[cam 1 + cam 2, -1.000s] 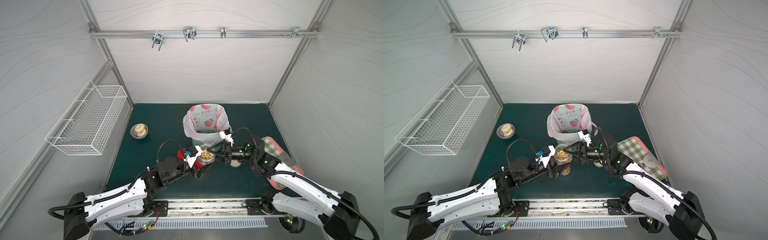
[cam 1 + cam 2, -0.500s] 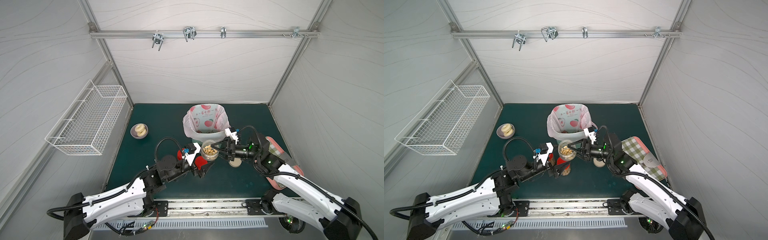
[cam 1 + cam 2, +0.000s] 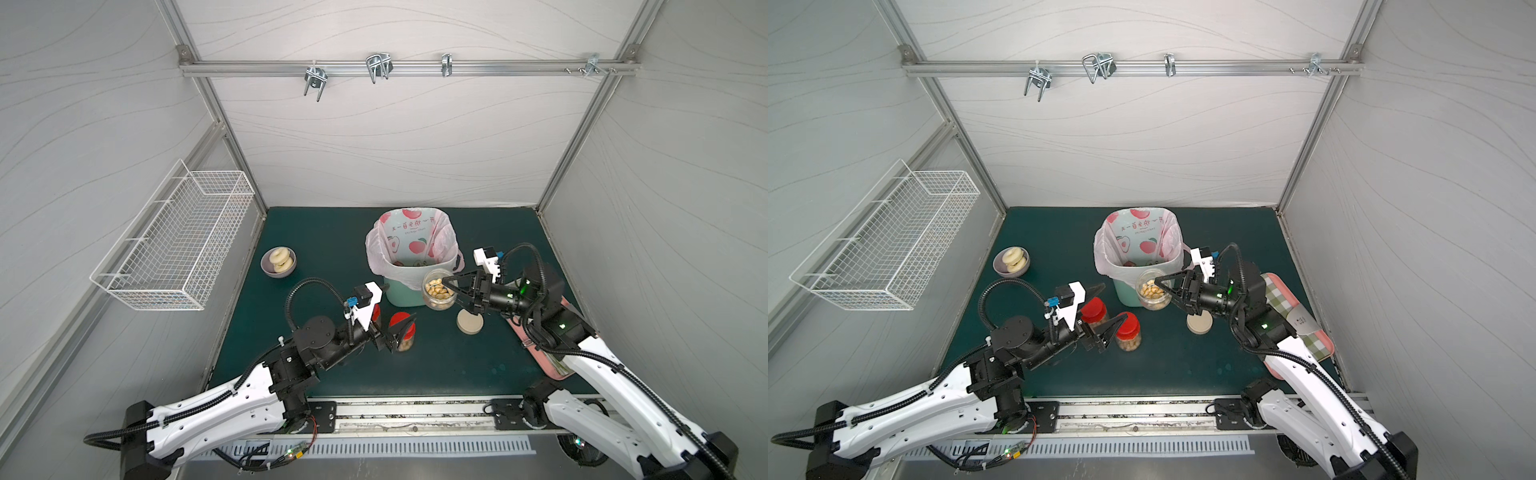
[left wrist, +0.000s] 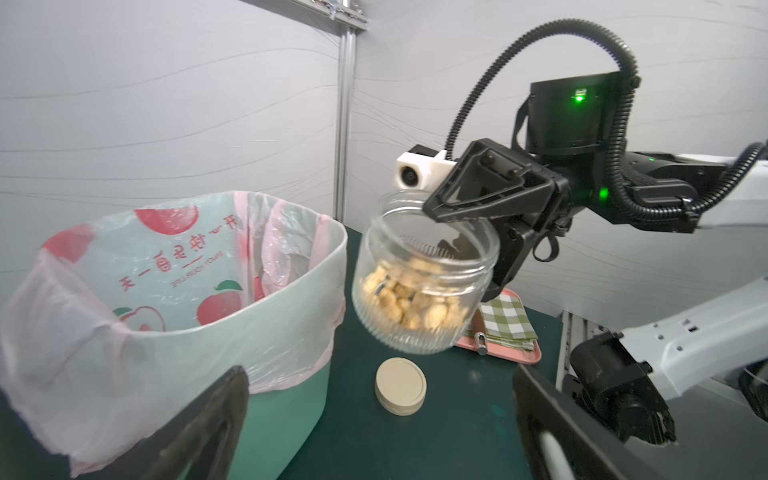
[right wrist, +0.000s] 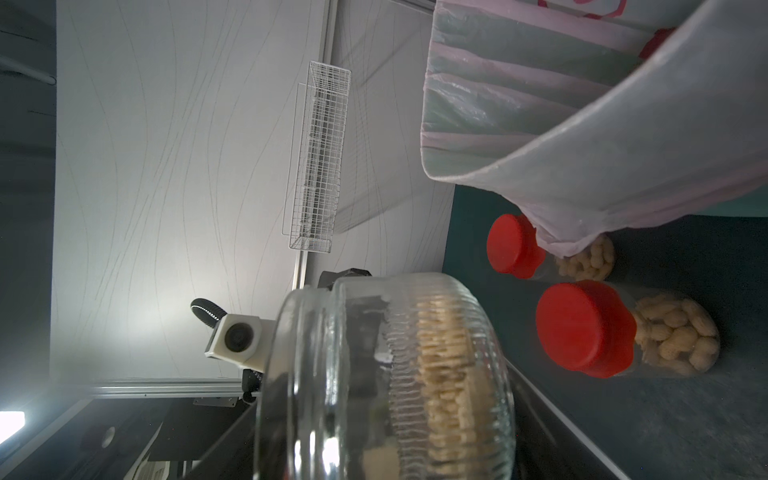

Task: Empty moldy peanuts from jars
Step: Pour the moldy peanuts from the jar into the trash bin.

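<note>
My right gripper (image 3: 451, 293) (image 3: 1165, 294) is shut on the squat clear jar (image 3: 437, 289) (image 4: 424, 286) (image 5: 386, 374), lidless and slightly tilted. It holds the jar in the air beside the front rim of the mint-green bin (image 3: 415, 274) (image 4: 291, 291). Moldy peanuts (image 4: 411, 299) lie in the jar's lower half. Its beige lid (image 3: 470, 322) (image 4: 401, 386) rests on the mat below. My left gripper (image 3: 1115, 302) (image 4: 380, 399) hangs open and empty by two red-lidded jars (image 3: 1127, 328) (image 3: 1093, 309) (image 5: 586, 332) of peanuts, which stand upright.
A bowl with two ring pastries (image 3: 278, 262) sits at the mat's left. A white wire basket (image 3: 174, 241) hangs on the left wall. A pink tray with a checked cloth (image 3: 1291, 307) lies under my right arm. A rail with hooks (image 3: 376, 68) crosses overhead.
The right gripper has carried the open jar up and back, from between both grippers to the bin's front rim. The left gripper has opened fully and drawn back toward the red-lidded jars.
</note>
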### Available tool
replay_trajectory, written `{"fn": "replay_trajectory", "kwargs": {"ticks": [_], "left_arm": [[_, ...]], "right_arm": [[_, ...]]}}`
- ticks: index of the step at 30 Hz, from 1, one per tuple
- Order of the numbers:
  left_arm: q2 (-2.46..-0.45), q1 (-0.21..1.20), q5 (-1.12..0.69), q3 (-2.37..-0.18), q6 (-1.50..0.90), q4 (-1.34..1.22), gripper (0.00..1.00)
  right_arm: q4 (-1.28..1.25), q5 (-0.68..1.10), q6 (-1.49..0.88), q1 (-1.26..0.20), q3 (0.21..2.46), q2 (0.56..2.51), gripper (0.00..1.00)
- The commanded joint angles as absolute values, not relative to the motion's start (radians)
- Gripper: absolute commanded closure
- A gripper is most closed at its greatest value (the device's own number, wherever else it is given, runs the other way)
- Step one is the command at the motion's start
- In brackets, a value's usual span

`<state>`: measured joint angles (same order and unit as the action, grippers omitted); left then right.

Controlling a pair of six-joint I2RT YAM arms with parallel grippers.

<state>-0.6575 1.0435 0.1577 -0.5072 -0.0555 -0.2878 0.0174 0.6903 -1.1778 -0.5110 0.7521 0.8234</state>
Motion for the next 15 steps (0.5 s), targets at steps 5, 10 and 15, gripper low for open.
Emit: {"fn": "replay_trajectory", "kwargs": {"ticks": [5,10,15], "left_arm": [[-0.621,1.029,0.358,-0.481,-0.085,-0.276,0.00],[-0.580,0.907,0.363,-0.452,-0.221,-0.228,0.01],[-0.483,0.807,0.354,-0.405,-0.308,-0.180,0.01]], "right_arm": [[0.129,0.840,-1.054,-0.337,0.883,0.840,1.00],[0.312,0.830,-0.868,-0.300,1.052,0.911,1.00],[0.448,0.761,-0.703,-0.301,1.225,1.017,1.00]]}}
